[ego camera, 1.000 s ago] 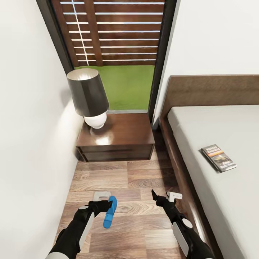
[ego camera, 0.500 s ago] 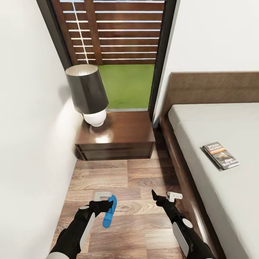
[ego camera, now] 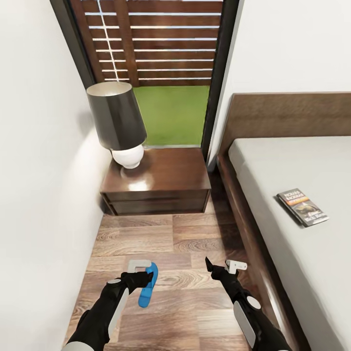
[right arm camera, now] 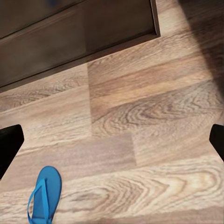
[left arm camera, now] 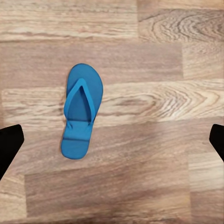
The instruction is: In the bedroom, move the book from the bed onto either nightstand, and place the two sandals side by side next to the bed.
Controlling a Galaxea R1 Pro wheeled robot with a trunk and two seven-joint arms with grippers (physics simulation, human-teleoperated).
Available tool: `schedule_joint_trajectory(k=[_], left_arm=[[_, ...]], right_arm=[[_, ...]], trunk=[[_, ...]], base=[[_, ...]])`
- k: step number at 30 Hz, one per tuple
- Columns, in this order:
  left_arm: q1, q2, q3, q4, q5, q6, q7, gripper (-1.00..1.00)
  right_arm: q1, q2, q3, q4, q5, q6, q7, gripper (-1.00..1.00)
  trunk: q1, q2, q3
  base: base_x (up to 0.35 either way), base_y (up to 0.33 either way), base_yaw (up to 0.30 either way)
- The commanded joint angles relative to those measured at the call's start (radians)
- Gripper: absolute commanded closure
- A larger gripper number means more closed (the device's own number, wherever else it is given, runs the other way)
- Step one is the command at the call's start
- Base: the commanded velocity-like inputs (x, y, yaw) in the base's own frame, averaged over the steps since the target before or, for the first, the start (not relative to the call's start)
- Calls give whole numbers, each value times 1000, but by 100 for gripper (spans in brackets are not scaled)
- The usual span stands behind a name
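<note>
One bright blue sandal (ego camera: 147, 291) lies flat on the wood floor between the wall and the bed (ego camera: 292, 234). My left gripper (ego camera: 140, 272) hangs open right over it; in the left wrist view the sandal (left arm camera: 81, 112) lies straps up beneath the spread fingertips (left arm camera: 10, 144). My right gripper (ego camera: 224, 266) is open over bare floor beside the bed frame, and its wrist view catches the sandal's (right arm camera: 45, 197) toe end. The book (ego camera: 302, 207) rests on the mattress near the bed's near edge. The nightstand (ego camera: 161, 183) stands ahead against the window.
A dark-shaded lamp (ego camera: 118, 119) with a white base occupies the nightstand's left part. A white wall (ego camera: 39, 170) closes the left side of this narrow aisle. The dark bed frame rail (ego camera: 248, 239) bounds the right. A tall glass window (ego camera: 156, 63) is behind the nightstand.
The whole picture has shifted a little, so the camera has moved: nightstand and lamp sit slightly higher, the book further right. Both grippers stay open in the same pose.
</note>
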Motion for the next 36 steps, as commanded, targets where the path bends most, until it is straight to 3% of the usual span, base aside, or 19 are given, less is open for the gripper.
schedule_joint_trajectory(k=[1, 17, 36], left_arm=[[0, 0, 1, -1, 1, 5, -2, -100], [0, -14, -2, 38, 1, -35, -2, -100], [0, -2, 9, 37, -4, -38, 2, -100]], right_arm=[[0, 1, -3, 1, -10, -1, 9, -100], [0, 3, -1, 2, -7, -2, 9, -100], [0, 5, -4, 0, -16, -2, 10, -100]], trunk=[[4, -8, -4], [65, -120, -54], [138, -253, -114]], base=[[0, 0, 0], [0, 0, 0], [0, 0, 0]])
